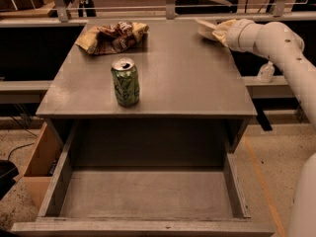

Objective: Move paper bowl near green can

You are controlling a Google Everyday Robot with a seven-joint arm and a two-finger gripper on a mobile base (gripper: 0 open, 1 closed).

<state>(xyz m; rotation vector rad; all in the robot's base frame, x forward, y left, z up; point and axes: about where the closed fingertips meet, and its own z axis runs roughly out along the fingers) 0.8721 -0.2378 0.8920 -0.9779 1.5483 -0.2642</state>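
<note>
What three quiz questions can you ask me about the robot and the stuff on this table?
1. True or false: the can stands upright on the table.
2. Fill in the gap: the drawer under the table is ____.
3. Where is the gripper? A) by the bowl at the table's far right corner B) on the snack bag C) touching the can

Key: 1 true; 2 open; 3 A.

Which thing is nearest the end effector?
The shallow off-white paper bowl, right at the end effector, far right; the upright green can and wrinkly snack bag sit farther left.
</note>
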